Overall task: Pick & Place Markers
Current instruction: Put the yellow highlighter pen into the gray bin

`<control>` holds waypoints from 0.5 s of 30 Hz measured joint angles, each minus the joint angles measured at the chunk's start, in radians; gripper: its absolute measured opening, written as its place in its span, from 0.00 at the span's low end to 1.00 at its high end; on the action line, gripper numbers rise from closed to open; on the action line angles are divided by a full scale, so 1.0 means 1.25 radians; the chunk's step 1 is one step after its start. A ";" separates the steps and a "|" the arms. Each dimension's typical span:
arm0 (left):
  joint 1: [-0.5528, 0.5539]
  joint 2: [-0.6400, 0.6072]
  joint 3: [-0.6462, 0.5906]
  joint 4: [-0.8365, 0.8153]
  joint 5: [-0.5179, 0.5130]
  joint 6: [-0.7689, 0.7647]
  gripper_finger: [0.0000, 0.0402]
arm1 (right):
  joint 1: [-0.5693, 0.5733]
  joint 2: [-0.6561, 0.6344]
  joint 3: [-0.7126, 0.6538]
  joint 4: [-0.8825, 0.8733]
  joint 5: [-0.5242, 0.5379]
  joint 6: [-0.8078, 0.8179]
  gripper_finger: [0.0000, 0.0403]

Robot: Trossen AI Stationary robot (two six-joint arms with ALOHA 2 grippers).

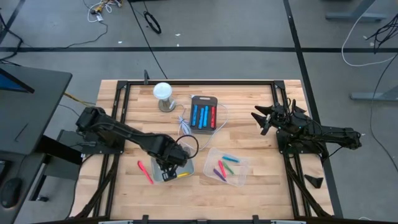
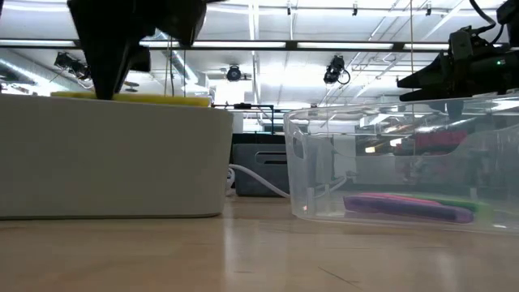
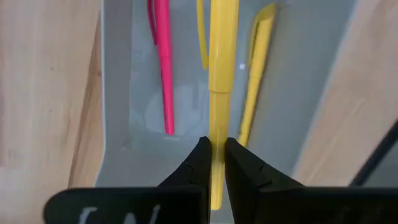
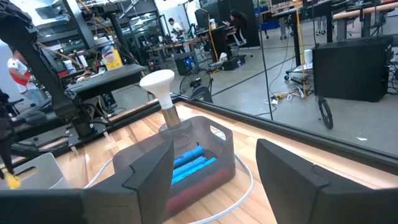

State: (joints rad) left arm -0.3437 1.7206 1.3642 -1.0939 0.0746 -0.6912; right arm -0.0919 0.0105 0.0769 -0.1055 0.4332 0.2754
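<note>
1. Far left on the table: a loose pink marker (image 1: 145, 172) lies on the bare wood, just beside the grey bin (image 1: 186, 168). Light and stiff, I'd guess, but it lies flat, so the fingers would have to come down either side of the barrel.
2. The left gripper (image 3: 213, 163) is over that grey bin, fingers pinched tight on a yellow marker (image 3: 221, 81) near one end. The marker sticks out lengthwise over the bin, level with its rim in the low view. Two more lie in the bin: another pink one (image 3: 163, 62) and another yellow one (image 3: 255, 74).
3. Handling guess: smooth plastic barrels, slippery and prone to rolling. An end grip like this could let it swing, so mid-barrel seems safer.
4. Middle: a dark tray (image 1: 204, 115) holds blue markers (image 1: 198, 115) and a red one (image 1: 213, 116). A white lamp-like thing (image 1: 163, 94) stands nearby.
5. Right of centre: a clear container (image 1: 239, 178) with green, purple, blue and red markers (image 1: 221, 169) in it.
6. Far right: the right gripper (image 4: 214, 171) waits above the table edge, fingers wide apart, holding nothing.
</note>
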 joint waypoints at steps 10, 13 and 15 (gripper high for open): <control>0.004 0.035 -0.097 0.111 0.005 0.029 0.08 | 0.000 0.000 0.000 0.000 0.000 0.000 0.57; 0.008 0.058 -0.110 0.133 0.007 0.043 0.08 | 0.000 0.000 0.000 0.000 0.000 0.000 0.57; 0.009 0.061 -0.121 0.148 0.008 0.043 0.08 | 0.000 0.000 0.000 0.000 0.000 0.000 0.57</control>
State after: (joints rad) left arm -0.3321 1.7973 1.2126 -0.9085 0.0844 -0.6374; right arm -0.0919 0.0109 0.0769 -0.1057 0.4332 0.2752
